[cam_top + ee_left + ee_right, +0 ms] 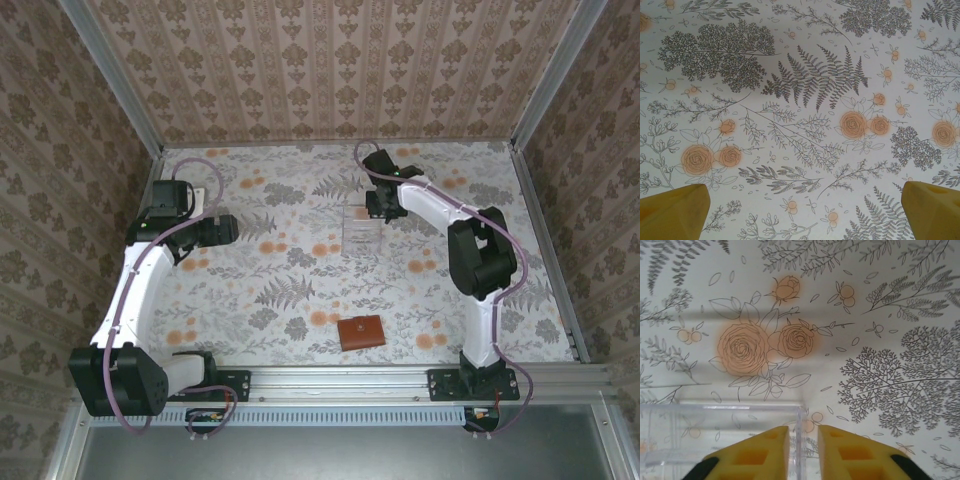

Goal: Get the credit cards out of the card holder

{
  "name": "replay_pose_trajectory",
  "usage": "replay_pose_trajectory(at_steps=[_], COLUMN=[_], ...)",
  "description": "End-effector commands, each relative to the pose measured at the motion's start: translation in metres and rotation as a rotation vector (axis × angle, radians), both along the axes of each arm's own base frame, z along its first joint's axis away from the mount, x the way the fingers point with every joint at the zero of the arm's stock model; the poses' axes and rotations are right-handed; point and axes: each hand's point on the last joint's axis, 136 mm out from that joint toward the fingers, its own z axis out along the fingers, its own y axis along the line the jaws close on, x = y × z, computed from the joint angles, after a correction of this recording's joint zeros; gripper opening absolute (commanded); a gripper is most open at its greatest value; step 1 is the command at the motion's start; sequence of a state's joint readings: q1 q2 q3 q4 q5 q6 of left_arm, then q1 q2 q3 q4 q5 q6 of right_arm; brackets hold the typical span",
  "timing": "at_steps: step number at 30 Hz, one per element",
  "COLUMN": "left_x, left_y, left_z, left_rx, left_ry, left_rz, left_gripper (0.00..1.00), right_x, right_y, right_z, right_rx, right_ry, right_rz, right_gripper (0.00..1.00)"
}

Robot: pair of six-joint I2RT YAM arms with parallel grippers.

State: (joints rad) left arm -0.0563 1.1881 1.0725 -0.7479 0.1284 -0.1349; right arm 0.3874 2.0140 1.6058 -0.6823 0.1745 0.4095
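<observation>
The card holder [360, 331] is a small brown leather folder lying flat near the table's front edge, between the two arm bases. The credit cards are hidden from view. My right gripper [378, 208] is at the far side of the clear plastic tray [362, 232]. In the right wrist view its yellow fingers [765, 452] stand slightly apart astride the tray's thin clear wall [799, 440], with a small gap on each side. My left gripper [225, 230] hovers over the left of the table, wide open, with nothing but floral cloth between its fingertips [675, 210].
The table has a floral cloth [300, 280] and is boxed in by patterned walls on three sides. A metal rail [340, 378] runs along the front by the arm bases. Bare cloth lies between the tray and the card holder.
</observation>
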Motion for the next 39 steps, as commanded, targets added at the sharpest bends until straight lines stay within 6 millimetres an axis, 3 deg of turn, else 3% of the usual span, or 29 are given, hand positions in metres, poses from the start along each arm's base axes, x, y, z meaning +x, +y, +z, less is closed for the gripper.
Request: replay_pose_trajectory(at_steps=[1,4,10,17,24,29,36,39], left_x=[0.000,-0.001,-0.002,-0.004,-0.004,-0.005,-0.005,-0.006], left_y=[0.000,0.001,0.002,0.001,0.000,-0.001,0.000,0.000], left_z=[0.001,0.001,0.003,0.008,0.009,0.012,0.013,0.014], left_rx=[-0.011,-0.009,-0.001,-0.009,-0.016,-0.019,-0.017,-0.016], left_ry=[-0.012,-0.012,-0.023,-0.043,-0.051,-0.065,-0.066,-0.072], left_rz=[-0.001,0.000,0.003,0.002,-0.002,-0.005,-0.006,-0.005], left_gripper=[1.00,1.00,1.00,1.00,1.00,1.00,1.00,1.00], right_x=[-0.013,-0.023,-0.053,-0.127,-0.187,-0.231,-0.270,-0.279], right_y=[0.002,0.012,0.033,0.063,0.076,0.082,0.080,0.082], right_z=[0.030,0.037,0.052,0.058,0.049,0.030,0.008,-0.008], right_rx=[-0.014,0.010,0.055,0.161,0.132,0.039,-0.088,-0.155], right_ry=[-0.024,-0.021,-0.016,0.038,0.049,0.069,0.137,0.168], right_rz=[0.118,0.253,0.538,0.943,1.207,1.431,1.591,1.635], right_gripper=[0.29,0.36,0.36,0.47,0.61,0.75,0.85,0.97])
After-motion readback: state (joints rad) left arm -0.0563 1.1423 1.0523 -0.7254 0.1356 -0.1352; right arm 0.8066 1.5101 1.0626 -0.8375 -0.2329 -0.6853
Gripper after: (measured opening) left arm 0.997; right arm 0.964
